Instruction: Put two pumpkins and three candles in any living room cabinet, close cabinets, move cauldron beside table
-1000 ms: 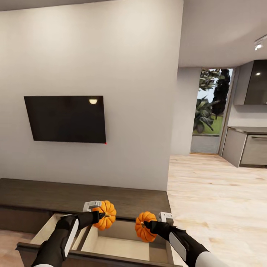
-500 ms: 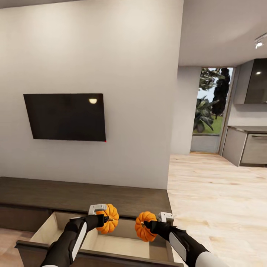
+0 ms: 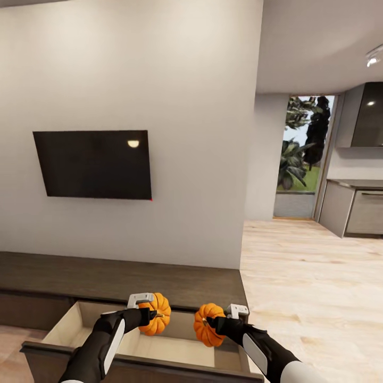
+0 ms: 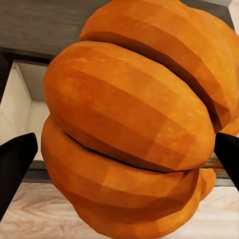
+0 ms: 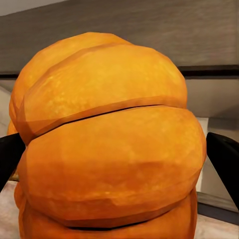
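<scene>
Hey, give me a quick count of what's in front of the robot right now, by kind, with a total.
Pumpkins: 2 (left, right)
Open cabinet drawers: 1
Wall televisions: 1
Total: 4

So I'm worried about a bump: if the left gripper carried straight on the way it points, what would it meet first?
Probably the cabinet: beyond the pumpkin held in the left gripper, its dark top and open drawer lie ahead. Depth is unclear.

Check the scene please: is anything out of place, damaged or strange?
Nothing stands out. The cabinet has one drawer pulled open, and each gripper holds a pumpkin above it: left pumpkin, right pumpkin. No damage shows.
</scene>
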You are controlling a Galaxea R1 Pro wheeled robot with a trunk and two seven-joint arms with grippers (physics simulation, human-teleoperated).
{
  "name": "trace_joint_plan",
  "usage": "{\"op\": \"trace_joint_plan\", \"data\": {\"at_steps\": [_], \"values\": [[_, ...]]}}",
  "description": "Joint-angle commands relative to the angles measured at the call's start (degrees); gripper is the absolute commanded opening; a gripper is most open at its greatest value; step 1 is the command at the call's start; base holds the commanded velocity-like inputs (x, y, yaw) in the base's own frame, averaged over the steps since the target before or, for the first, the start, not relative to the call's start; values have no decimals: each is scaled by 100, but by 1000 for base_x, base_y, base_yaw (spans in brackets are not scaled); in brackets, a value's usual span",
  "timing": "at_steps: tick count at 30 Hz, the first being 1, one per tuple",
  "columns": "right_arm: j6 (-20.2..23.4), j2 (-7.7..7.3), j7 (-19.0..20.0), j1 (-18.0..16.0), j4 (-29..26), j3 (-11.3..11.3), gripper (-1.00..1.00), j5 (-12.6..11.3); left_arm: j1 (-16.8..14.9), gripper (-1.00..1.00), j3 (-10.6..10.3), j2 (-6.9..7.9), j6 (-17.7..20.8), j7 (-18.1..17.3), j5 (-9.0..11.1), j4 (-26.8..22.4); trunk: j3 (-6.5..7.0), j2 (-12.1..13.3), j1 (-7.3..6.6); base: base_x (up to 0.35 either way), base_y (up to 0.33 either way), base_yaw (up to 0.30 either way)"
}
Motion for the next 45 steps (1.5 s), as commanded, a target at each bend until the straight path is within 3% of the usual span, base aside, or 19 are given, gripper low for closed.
{"op": "trace_joint_plan", "data": {"at_steps": [1, 29, 45], "values": [[19, -3, -20, -5, -6, 19, -100, -39, -5, -100, 29, -8, 29, -48, -28, -8, -25, -46, 23, 0, 0, 0], [-59, 15, -20, 100, -14, 19, -100, -35, -5, -100, 35, 1, 29, -63, -20, -8, -528, -1169, 638, 0, 0, 0], [-60, 14, -20, 100, -14, 19, -100, -39, -5, -100, 31, 1, 29, -57, -19, -8, -528, -1169, 638, 26, 93, 0]]}}
